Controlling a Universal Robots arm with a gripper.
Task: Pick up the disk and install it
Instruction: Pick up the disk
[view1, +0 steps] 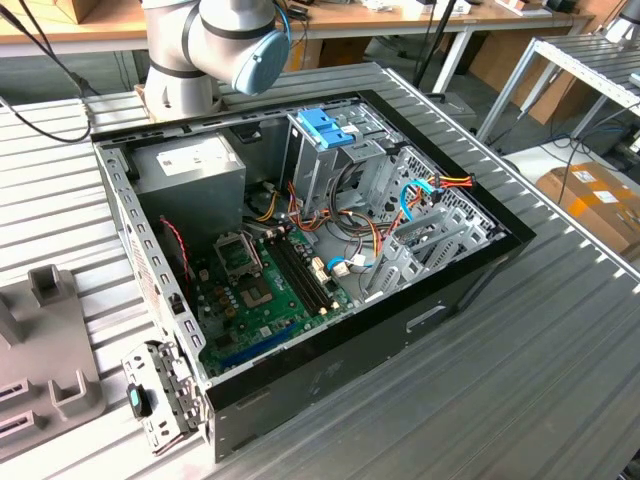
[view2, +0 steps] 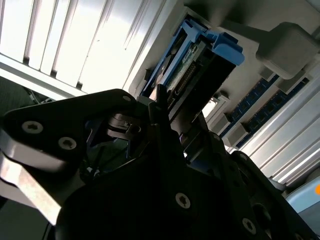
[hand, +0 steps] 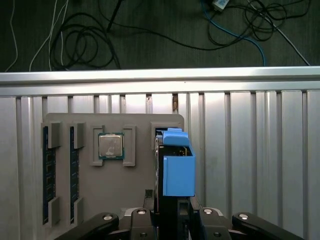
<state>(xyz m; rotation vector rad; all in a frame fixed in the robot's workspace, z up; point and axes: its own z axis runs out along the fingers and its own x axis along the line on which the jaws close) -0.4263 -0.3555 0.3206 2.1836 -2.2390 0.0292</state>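
Observation:
The disk (hand: 177, 167) stands on edge, a silver drive in a blue plastic frame, over a slot of the grey holder plate (hand: 135, 185) in the first wrist view. My gripper (hand: 172, 212) straddles its near end, with a black finger against each side. In the second wrist view the disk (view2: 192, 65) shows its connector edge and blue frame just past the fingers (view2: 161, 100). Whether it has left the slot I cannot tell. The open computer case (view1: 300, 230) lies in the middle of the exterior view.
The holder plate (view1: 40, 330) sits at the exterior view's left and also carries a processor chip (hand: 110, 146) and memory sticks (hand: 47, 175). Inside the case are a grey power supply (view1: 190, 165) and a metal cage with a blue top (view1: 325, 125). The arm's base (view1: 215, 40) stands behind the case.

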